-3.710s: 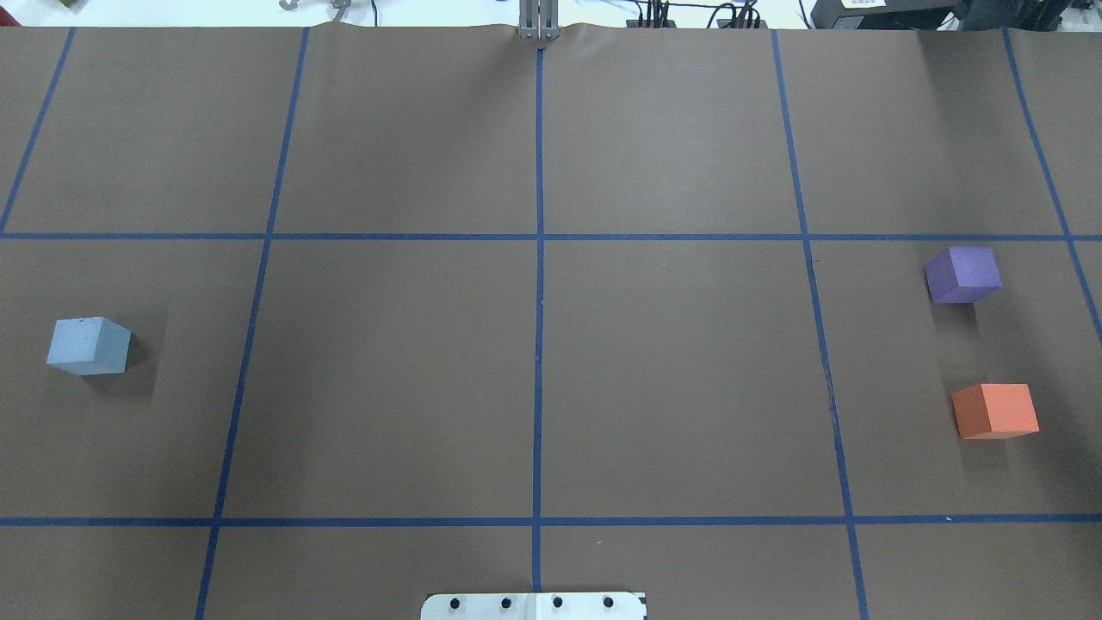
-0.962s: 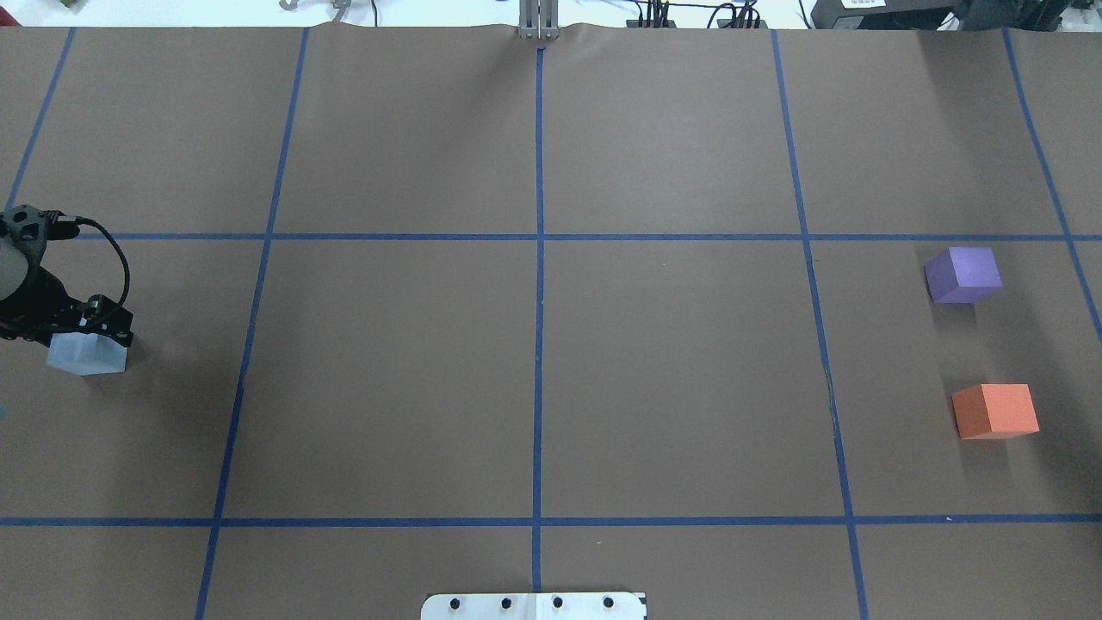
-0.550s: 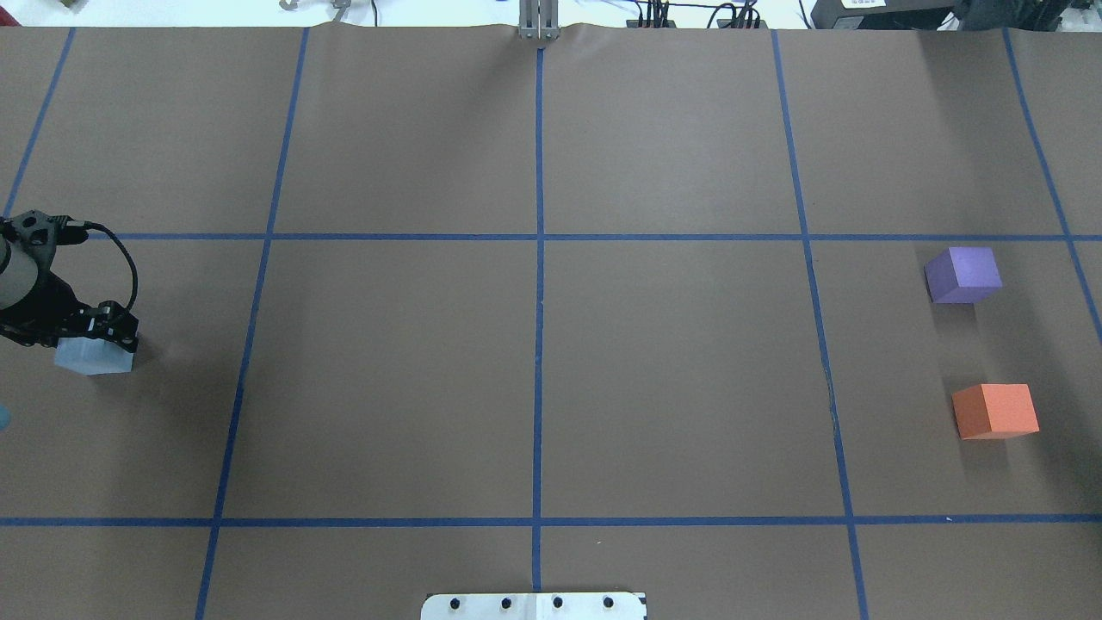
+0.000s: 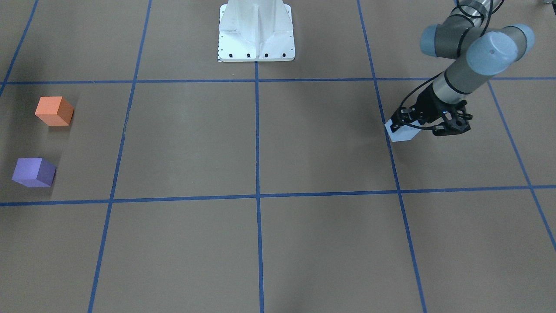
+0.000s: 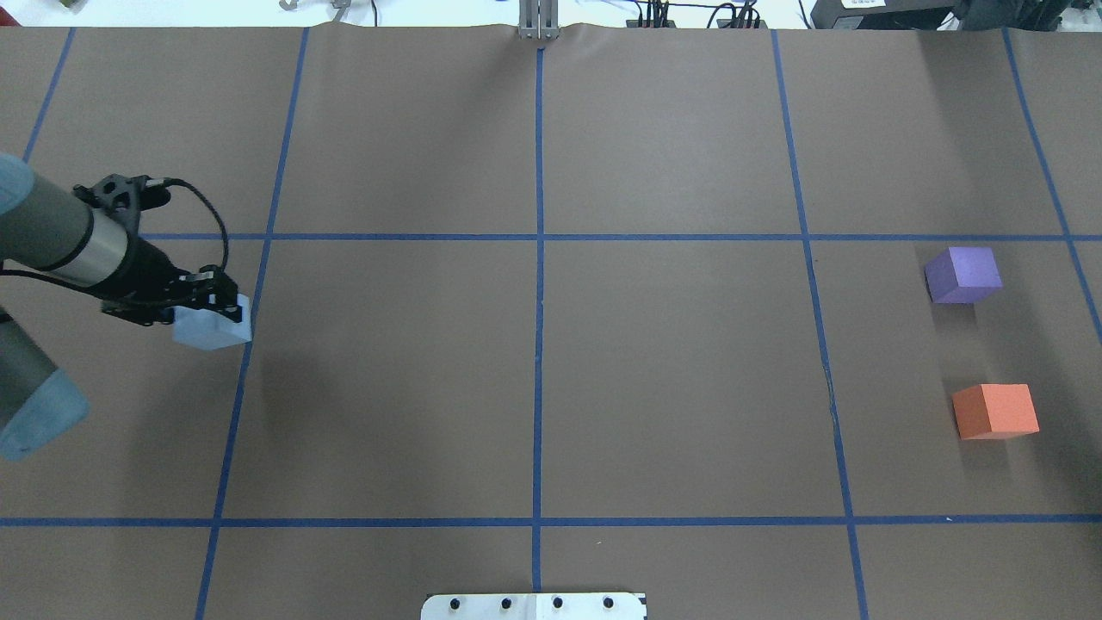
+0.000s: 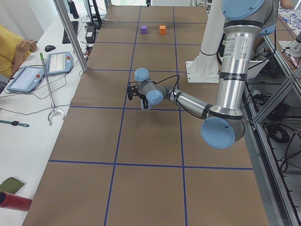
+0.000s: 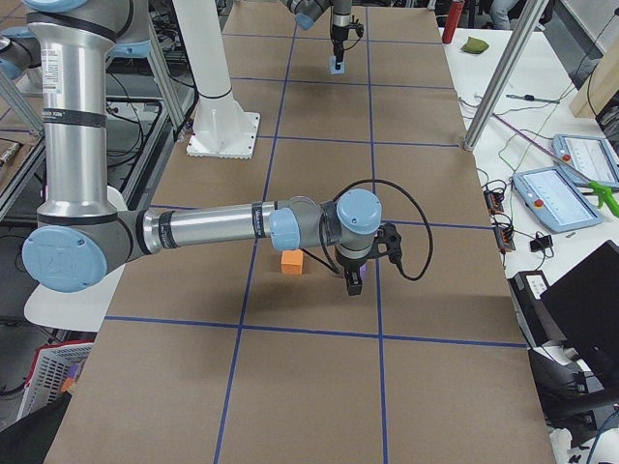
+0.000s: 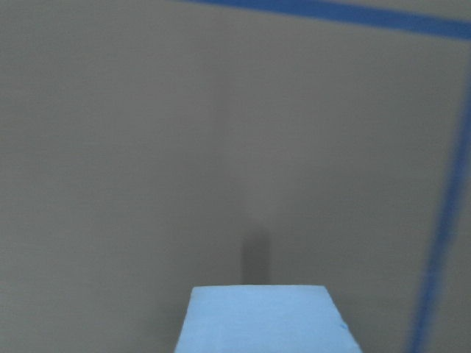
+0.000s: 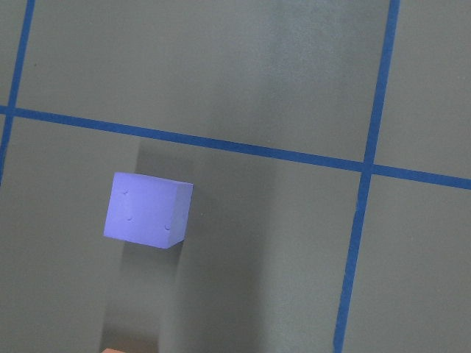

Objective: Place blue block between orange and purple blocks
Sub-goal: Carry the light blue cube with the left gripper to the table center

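Brown worktop (image 5: 534, 387) with a blue tape grid is filling the whole overhead frame.

Left arm (image 5: 60, 241) is extending in from the left edge of that frame, at mid-height. Right arm (image 7: 203, 230) is showing only in the side view from the robot's right, stretching across mid-frame.

Left hand (image 5: 215, 308) is clamping the blue block (image 5: 211, 329) from above, fingers closed tight on it. This is left of centre in the overhead frame, right beside a vertical tape line. The block is hanging clear of the paper, and its shadow is falling apart from it, lower right. The left wrist view is showing only the block's top face, bottom centre.

Right hand (image 7: 351, 282) is pointing down at mid-frame in the side view. Can't tell how far open it is.

Purple block (image 5: 964, 274) and orange block (image 5: 996, 411) are sitting at the far right of the overhead frame. Purple is above orange with a gap between them, and both are well apart from the blue one.
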